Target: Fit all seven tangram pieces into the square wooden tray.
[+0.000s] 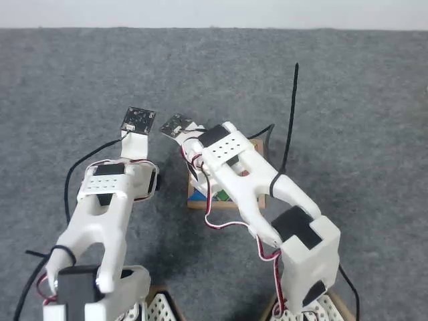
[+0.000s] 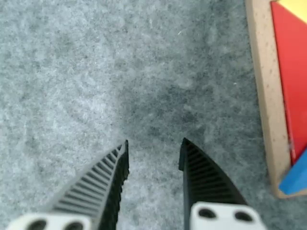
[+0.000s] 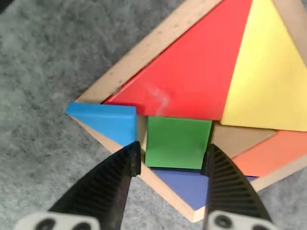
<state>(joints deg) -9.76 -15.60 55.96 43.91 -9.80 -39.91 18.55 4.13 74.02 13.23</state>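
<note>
My released right fingers (image 3: 130,160) flank the green square piece (image 3: 177,141) inside the square wooden tray (image 3: 144,48). My left fingers (image 2: 120,163) are released too.

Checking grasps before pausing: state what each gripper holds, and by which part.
Nothing is held. The left gripper is open over bare carpet; the right gripper is open, straddling the green square without clamping it.

We can read no text, label, number or sign on the wooden tray (image 3: 144,57), the tangram pieces (image 3: 192,72) or the surface (image 3: 38,57).
</note>
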